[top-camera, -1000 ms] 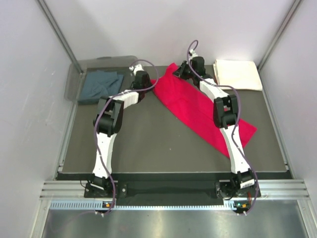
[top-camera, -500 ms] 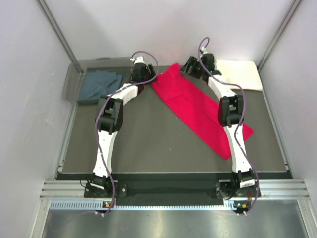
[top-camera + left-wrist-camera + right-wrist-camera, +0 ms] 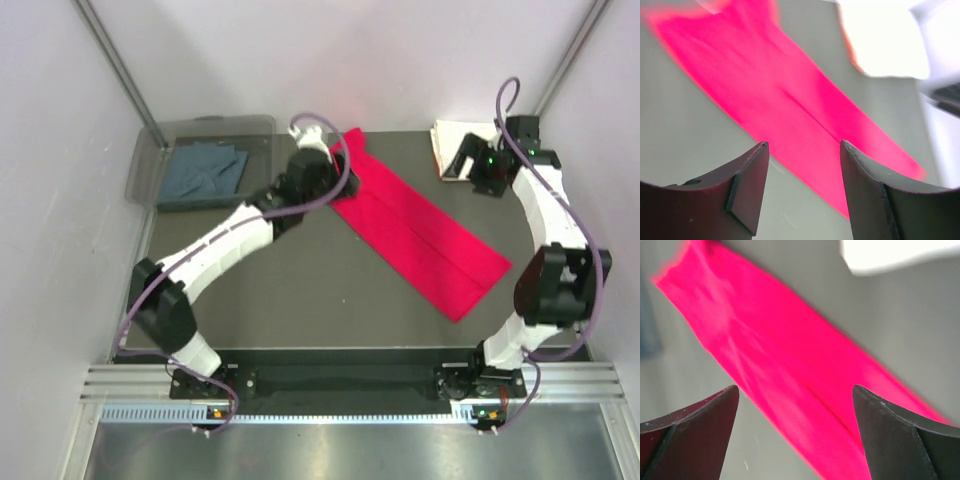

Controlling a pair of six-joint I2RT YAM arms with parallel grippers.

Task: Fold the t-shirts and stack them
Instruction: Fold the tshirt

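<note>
The red t-shirt [image 3: 415, 225] lies flat on the mat as a long folded strip running from far centre to near right. My left gripper [image 3: 338, 165] hovers open over the strip's far end, and between its fingertips [image 3: 802, 145] I see the red t-shirt [image 3: 790, 100] below, untouched. My right gripper [image 3: 465, 165] is open at the far right, above the cream-white folded t-shirt [image 3: 448, 138], which the arm partly covers. The right wrist view shows the open right gripper [image 3: 795, 387] above the red t-shirt [image 3: 790, 365]. The blue-grey t-shirt [image 3: 205, 170] lies in the bin.
A clear plastic bin [image 3: 150, 160] sits at the far left corner of the dark mat [image 3: 300, 290]. White walls and metal posts close in the sides and back. The cream-white t-shirt [image 3: 885, 40] shows as a bright patch in the left wrist view.
Both grippers opened and let go of the red t-shirt, which now lies flat. The right arm swung right over the cream-white t-shirt; the left arm shifted right and drew back.
</note>
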